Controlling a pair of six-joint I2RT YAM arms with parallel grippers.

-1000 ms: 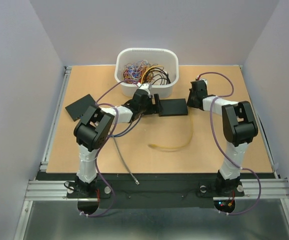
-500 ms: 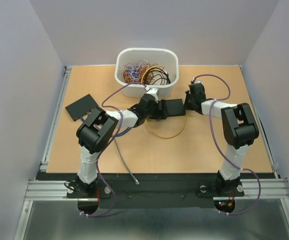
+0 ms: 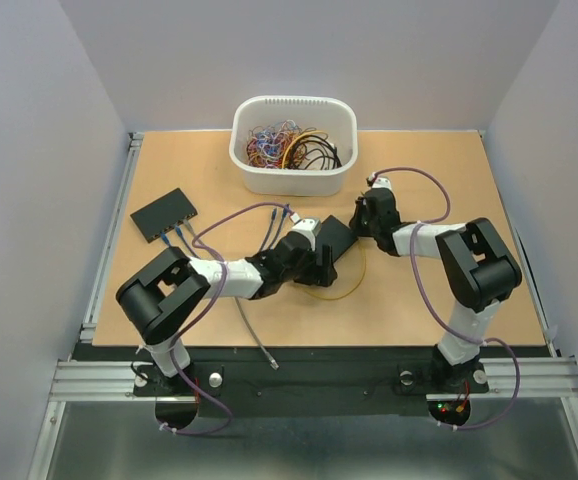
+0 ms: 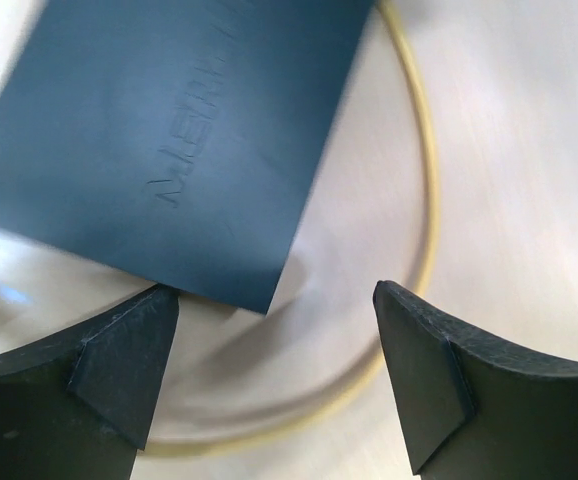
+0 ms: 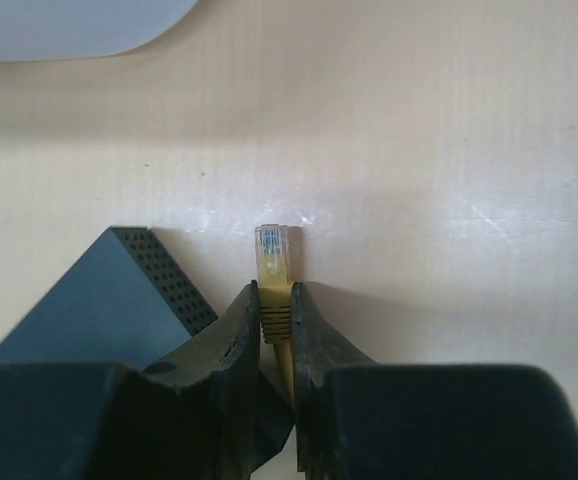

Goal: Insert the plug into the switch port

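Observation:
The plug, clear on a yellow boot, sticks out between the fingers of my right gripper, which is shut on it just above the table. In the top view that gripper sits at the far right end of the black switch box. The box lies left of the plug, its perforated side facing me; the switch port is hidden. The yellow cable loops around the near side of the box. My left gripper is open at the box's near corner, the cable curving between its fingers.
A second black switch with blue cables plugged in lies at the far left. A white basket full of tangled cables stands at the back centre. A grey cable trails toward the near table edge.
The left arm swung nearer and right, uncovering the left switch. The black box turned and shifted nearer. My right gripper followed left and nearer with the plug; the yellow loop shifted nearer with the box.

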